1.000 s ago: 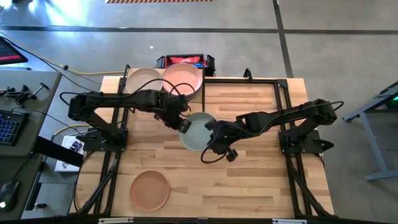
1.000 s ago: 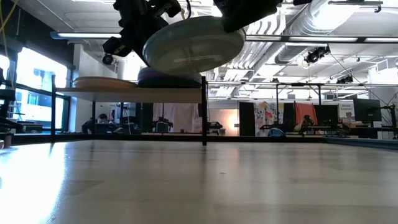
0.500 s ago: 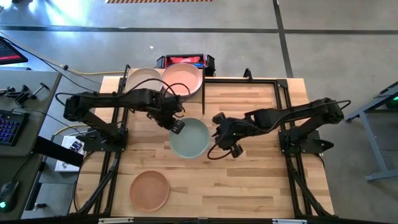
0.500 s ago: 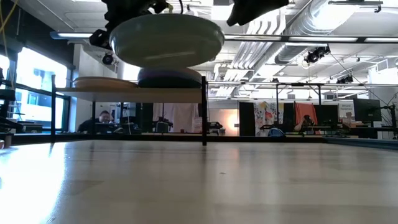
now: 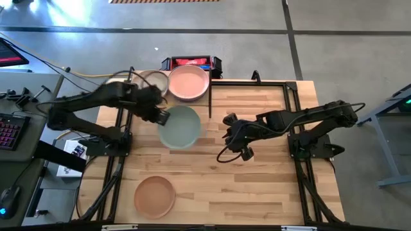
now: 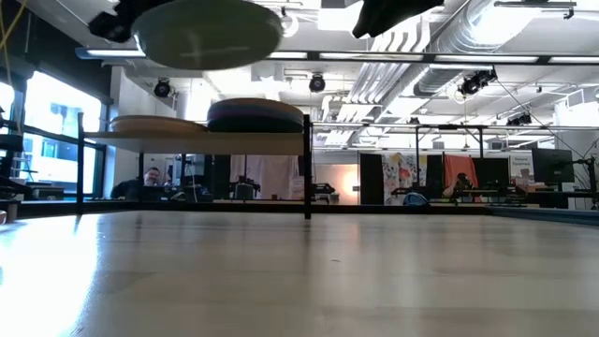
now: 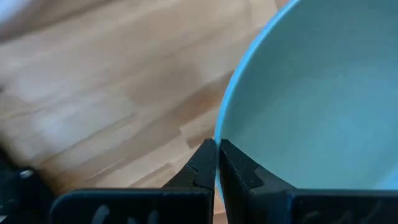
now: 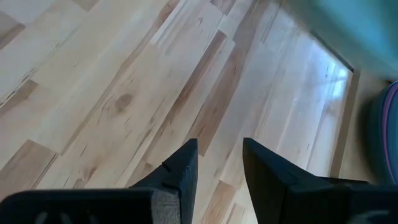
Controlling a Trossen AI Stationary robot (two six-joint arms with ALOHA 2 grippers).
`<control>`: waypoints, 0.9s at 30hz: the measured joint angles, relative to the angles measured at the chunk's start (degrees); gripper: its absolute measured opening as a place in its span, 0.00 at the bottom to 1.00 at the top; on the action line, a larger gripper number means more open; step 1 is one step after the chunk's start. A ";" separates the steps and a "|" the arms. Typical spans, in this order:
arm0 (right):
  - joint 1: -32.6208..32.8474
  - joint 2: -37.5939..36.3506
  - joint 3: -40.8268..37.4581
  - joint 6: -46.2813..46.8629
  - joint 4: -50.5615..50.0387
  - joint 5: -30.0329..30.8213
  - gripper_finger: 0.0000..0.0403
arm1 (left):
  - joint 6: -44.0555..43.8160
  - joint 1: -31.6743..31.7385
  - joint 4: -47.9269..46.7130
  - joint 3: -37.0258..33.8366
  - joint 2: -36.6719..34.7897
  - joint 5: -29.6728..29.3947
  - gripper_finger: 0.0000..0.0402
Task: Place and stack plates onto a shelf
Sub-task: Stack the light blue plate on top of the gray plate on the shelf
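The left gripper [image 5: 162, 116] pinches the grey-green plate [image 5: 179, 126] by its rim, lifted to clear the shelf [image 6: 192, 136]; the right gripper [image 5: 229, 130] hangs with jaws apart, empty.

I'm seeing a pale grey-green plate [image 5: 179, 127], a salmon pink plate [image 5: 189, 82], a terracotta brown plate [image 5: 154, 196], light-wood striped tabletop [image 5: 257, 173], arms all dark

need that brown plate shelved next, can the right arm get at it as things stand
Probably yes. The right gripper is open and holds nothing, and the brown plate lies alone on the table with bare wood between them. The left gripper carries the grey-green plate nearer the shelf, off that line.
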 joint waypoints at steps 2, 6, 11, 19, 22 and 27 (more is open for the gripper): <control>0.00 0.02 0.00 0.01 0.01 -0.02 0.26 | -0.90 1.39 -1.92 0.00 -2.63 -1.46 0.00; 0.00 0.03 0.00 0.01 0.01 -0.02 0.26 | -2.79 5.05 -6.11 0.00 -6.77 -5.79 0.00; 0.00 0.06 0.00 1.46 0.29 -0.06 0.26 | -3.52 11.56 -7.32 0.00 -10.22 -12.17 0.00; 0.00 0.09 0.00 5.14 0.30 -0.38 0.26 | -0.76 24.39 -7.32 0.00 -12.17 -17.27 0.00; 0.00 0.11 0.00 6.94 0.17 -0.55 0.26 | 0.49 28.69 -7.18 0.00 -12.13 -20.44 0.00; 0.00 0.11 0.00 8.27 -1.05 -0.76 0.26 | 3.41 34.80 -5.98 0.00 -12.13 -20.94 0.00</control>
